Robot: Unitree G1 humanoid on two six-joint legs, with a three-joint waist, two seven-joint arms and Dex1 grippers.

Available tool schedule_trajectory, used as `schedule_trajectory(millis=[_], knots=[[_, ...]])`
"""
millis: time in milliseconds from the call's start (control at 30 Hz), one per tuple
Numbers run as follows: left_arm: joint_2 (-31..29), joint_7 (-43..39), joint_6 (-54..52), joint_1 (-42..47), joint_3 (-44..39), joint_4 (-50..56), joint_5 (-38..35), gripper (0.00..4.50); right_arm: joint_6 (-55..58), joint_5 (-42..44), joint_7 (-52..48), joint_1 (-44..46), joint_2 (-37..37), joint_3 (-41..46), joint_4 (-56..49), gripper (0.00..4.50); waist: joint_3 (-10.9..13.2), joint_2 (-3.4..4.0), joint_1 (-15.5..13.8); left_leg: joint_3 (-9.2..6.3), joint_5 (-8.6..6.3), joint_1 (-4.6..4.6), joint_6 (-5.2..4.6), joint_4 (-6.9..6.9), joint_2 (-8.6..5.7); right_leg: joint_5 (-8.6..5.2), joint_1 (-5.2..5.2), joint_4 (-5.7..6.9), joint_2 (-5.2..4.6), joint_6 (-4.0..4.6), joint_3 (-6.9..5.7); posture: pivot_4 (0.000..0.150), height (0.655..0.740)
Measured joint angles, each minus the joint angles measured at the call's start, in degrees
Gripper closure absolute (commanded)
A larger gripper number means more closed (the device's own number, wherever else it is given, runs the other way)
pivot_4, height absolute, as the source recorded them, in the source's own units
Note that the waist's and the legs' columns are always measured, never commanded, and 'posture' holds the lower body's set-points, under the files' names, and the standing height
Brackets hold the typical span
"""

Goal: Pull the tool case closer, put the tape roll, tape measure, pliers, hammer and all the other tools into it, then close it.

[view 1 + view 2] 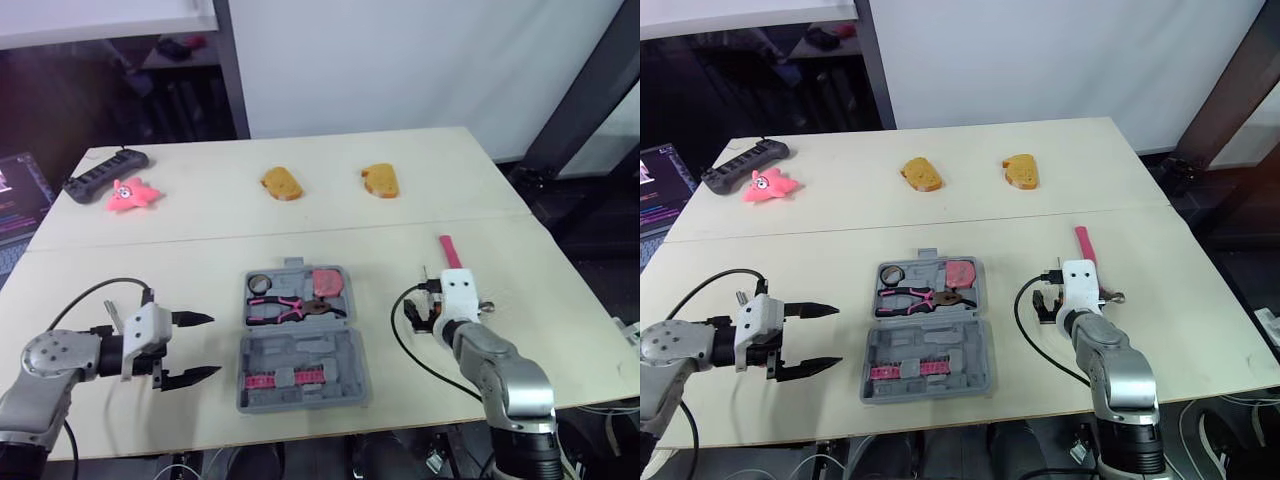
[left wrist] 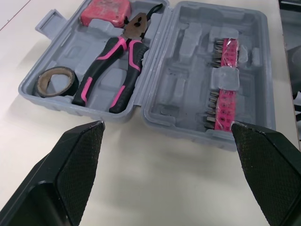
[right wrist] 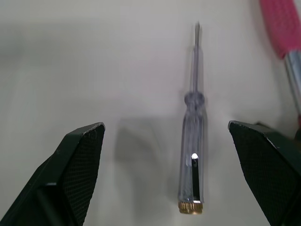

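Right jaws gape over the clear screwdriver (image 3: 192, 141) lying on the counter (image 1: 200, 270) by the pink hammer (image 1: 449, 250), likely lining up a pick. Left jaws open, empty, beside the open tool case (image 1: 300, 352) holding pliers (image 2: 110, 66), tape roll (image 2: 54, 81), tape measure (image 2: 106, 12).

Tool case (image 1: 300, 352) grey; pliers (image 2: 96, 73) black with pink stripes — tape roll (image 2: 42, 84) black. Screwdriver (image 3: 193, 141) clear with a brass cap. Star toy (image 1: 132, 195), upper left — pink.
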State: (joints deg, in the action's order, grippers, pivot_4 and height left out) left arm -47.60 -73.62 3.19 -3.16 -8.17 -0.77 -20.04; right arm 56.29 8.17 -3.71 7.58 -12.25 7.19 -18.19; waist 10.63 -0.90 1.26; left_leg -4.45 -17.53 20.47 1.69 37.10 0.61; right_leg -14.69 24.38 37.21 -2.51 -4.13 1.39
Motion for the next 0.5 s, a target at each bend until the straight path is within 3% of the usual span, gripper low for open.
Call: schedule_trajectory(millis=[67, 267, 500], knots=[[0.00, 0.33, 0.00, 0.00, 0.04, -0.01, 0.03, 0.00, 0.02, 0.10, -0.09, 0.00, 0.28, 0.08, 1.15, 1.32, 0.00, 0.00, 0.00, 0.00, 0.00, 0.00, 0.00, 0.00, 0.00, 0.00, 0.00, 0.00, 0.00, 0.00, 0.00, 0.150, 0.7400], [0.32, 1.23, 0.00, -0.02, 0.38, -0.02, 0.08, 0.00, -0.72, 0.43, -0.05, 0.16, 1.19, 0.81, 1.74, 4.30, -0.01, -0.01, 0.00, 0.00, 0.00, 0.00, 0.00, 0.01, 0.00, 0.00, 0.00, 0.00, 0.00, 0.00, 0.00, 0.150, 0.7400], [0.37, 1.67, -0.07, 0.85, 0.68, -0.02, 0.10, 0.00, -0.24, 0.62, -0.61, -2.26, 1.12, -0.07, -1.52, 4.44, 0.00, 0.02, -0.05, -0.02, 0.00, 0.01, 0.00, -0.01, 0.00, 0.00, 0.00, 0.00, 0.01, 0.00, 0.00, 0.150, 0.7400]])
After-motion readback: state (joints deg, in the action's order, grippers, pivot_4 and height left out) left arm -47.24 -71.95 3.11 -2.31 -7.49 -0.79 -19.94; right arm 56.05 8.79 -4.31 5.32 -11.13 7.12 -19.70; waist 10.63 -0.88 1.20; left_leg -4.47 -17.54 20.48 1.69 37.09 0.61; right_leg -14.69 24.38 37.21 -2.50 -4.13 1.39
